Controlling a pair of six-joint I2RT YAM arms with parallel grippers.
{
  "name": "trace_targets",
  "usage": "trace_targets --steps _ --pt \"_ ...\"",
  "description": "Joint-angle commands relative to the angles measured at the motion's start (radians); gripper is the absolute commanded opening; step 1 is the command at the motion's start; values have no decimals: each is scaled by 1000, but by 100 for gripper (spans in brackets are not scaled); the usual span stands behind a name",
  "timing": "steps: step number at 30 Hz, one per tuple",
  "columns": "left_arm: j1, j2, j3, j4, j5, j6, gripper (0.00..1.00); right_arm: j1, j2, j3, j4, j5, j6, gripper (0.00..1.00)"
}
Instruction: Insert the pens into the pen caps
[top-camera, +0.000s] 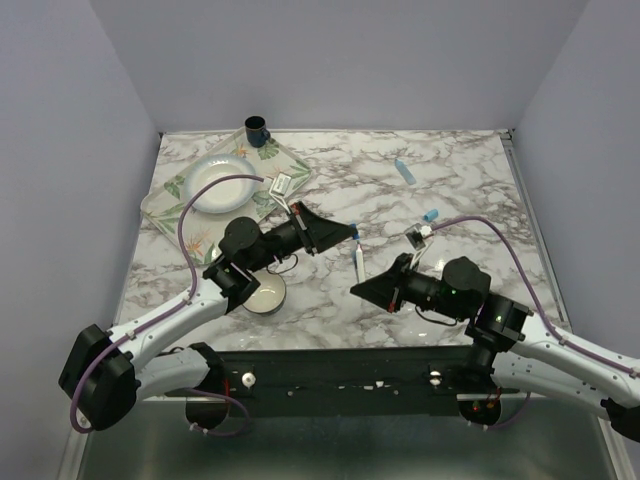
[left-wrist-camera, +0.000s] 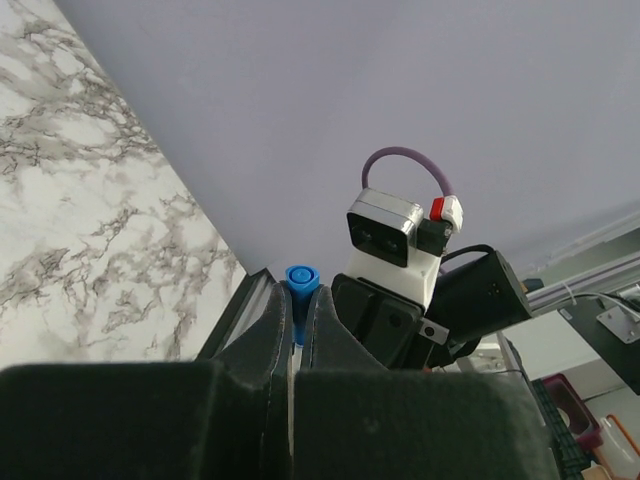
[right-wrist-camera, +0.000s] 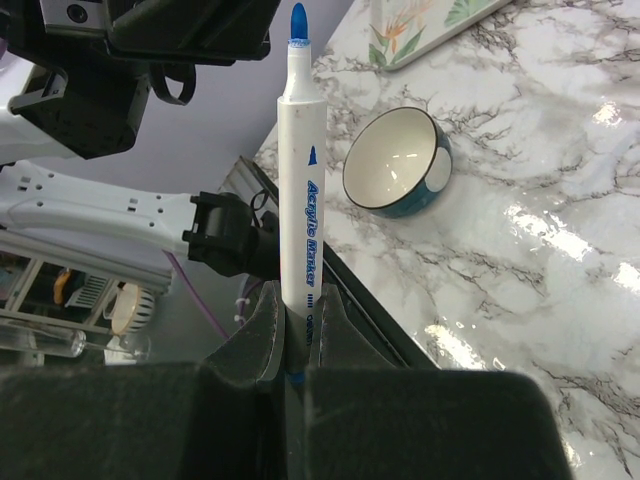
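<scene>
One blue-tipped pen (right-wrist-camera: 298, 180) upright in right gripper (right-wrist-camera: 292, 305)

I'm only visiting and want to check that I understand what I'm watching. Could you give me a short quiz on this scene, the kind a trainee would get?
1. True or false: the right gripper is shut on a white marker with a blue tip.
2. What does the left gripper hold? A. a red cap; B. a blue cap; C. nothing.
3. Is the cap on the marker's tip yet?

Key: 1 true. 2 B. 3 No: the right wrist view shows the tip bare, just below the left gripper.
</scene>
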Motion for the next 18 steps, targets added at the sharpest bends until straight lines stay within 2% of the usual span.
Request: trace_targets --steps 1,13,18 --pt "-1 -1 -12 25 27 10 0 -1 10 37 10 24 -11 1" --pt "-16 1 -30 40 64 16 0 -1 34 51 9 42 -7 1" --pt "-31 -13 -18 -58 38 79 0 -1 28 65 -8 70 -20 1"
